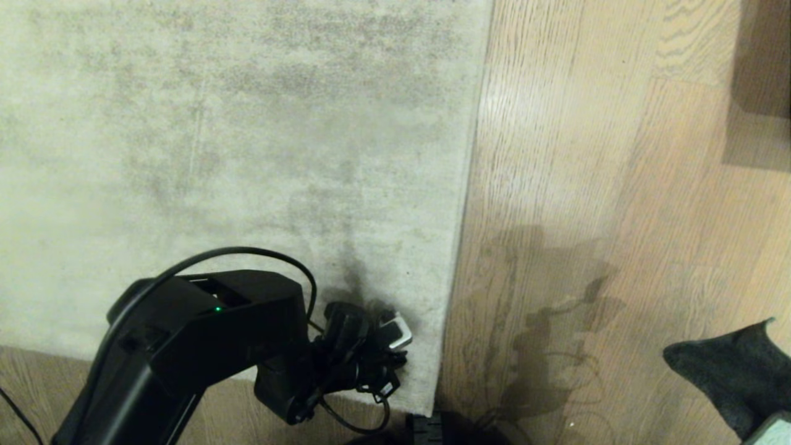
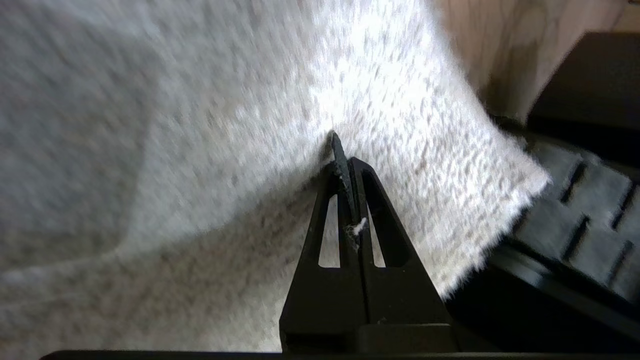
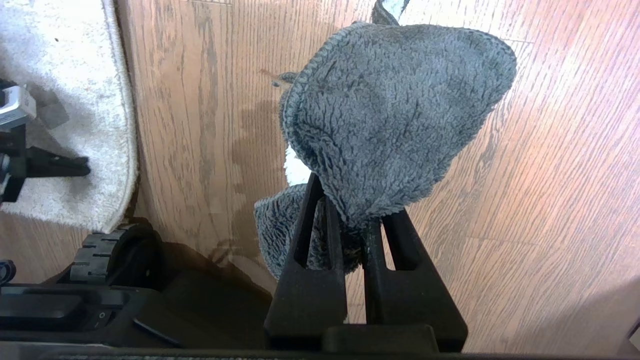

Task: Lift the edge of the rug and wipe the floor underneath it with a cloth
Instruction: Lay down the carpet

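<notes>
Down at the near corner of the rug [image 1: 247,123], the left gripper [image 2: 342,150] has its two black, tapered fingers pressed together, with the tips against the pile. Whether they pinch any of it I cannot tell; a wisp of pale fibre sits between the fingers lower down. The rug is pale grey-beige, short-piled and mottled with darker patches, and it lies flat over most of the view. Its edge [image 1: 460,204] is a straight, thinly hemmed line running away from the robot, meeting the floor [image 1: 618,185] directly. That floor is light-brown wood planking with dark wavy grain and a faint sheen, carrying the shadow of the arm and its cables just beside the rug.

From the head view the left arm [image 1: 185,334] is a chunky black housing with a small green light and a looping black cable, and its wrist ends over the rug corner, close to the edge.

Off to the right, well apart from the rug, the right gripper [image 3: 350,220] is clamped on the cloth [image 3: 390,120]. The cloth is a small, soft, fluffy rag of dark grey-green, bunched and folded, rising in a rounded lobe above the fingers with another fold hanging to one side. It hangs above bare floor.

Nearer the robot, its black base [image 3: 150,295] and a ribbed wheel [image 3: 100,250] sit just beside the rug corner. A darker brown panel [image 1: 760,80] stands at the far right.
</notes>
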### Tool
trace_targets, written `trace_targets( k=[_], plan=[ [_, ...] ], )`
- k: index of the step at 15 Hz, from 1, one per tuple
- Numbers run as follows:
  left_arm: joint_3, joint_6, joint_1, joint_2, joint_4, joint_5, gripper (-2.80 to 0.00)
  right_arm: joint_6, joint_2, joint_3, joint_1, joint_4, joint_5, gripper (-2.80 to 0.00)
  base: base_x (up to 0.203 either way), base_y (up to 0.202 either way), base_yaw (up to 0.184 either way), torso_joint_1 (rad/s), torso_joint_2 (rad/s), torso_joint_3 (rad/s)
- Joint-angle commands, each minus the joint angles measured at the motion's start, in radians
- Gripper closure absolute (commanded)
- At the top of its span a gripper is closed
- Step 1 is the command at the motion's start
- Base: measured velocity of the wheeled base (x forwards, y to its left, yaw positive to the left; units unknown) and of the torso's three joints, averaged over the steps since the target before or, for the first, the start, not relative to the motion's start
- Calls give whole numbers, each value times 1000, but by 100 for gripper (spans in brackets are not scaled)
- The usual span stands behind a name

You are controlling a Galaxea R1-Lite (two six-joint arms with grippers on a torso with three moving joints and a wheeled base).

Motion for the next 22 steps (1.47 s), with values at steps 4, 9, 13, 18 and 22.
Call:
trace_targets(
  k=[4,9,13,18,22],
  plan=[
    [11,0,-31,6,-26,-4,0,-1,2,0,0,-1,0,0,0,0,0,0,0,0],
    [84,6,-44,-84,-27,1,0,-1,2,0,0,-1,0,0,0,0,0,0,0,0],
    [218,0,-43,-275,-24,11,0,-1,0,0,0,-1,0,0,0,0,0,0,0,0],
    [478,-107,-39,-647,-16,120,0,-1,1,0,0,-1,0,0,0,0,0,0,0,0],
    [700,-219,-34,-912,-47,284,0,-1,2,0,0,-1,0,0,0,0,0,0,0,0]
  ],
)
